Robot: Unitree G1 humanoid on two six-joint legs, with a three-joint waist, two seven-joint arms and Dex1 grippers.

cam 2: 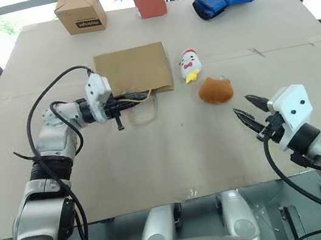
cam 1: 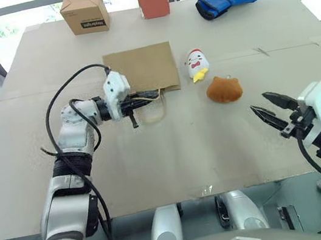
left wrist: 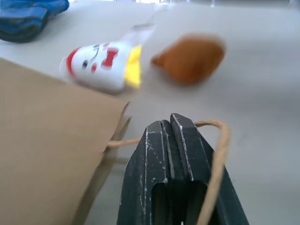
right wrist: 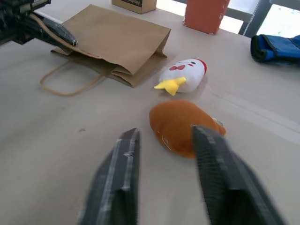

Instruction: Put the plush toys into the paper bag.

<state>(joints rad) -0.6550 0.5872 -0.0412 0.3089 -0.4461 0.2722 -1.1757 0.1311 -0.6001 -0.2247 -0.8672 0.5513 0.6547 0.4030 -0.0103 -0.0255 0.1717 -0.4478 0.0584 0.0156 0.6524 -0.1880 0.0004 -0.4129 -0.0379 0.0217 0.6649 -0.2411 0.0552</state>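
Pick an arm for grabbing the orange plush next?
Right. The right gripper hangs open, aimed at the orange-brown plush with bare table between them. The left gripper is shut on a handle of the paper bag, so it is busy.
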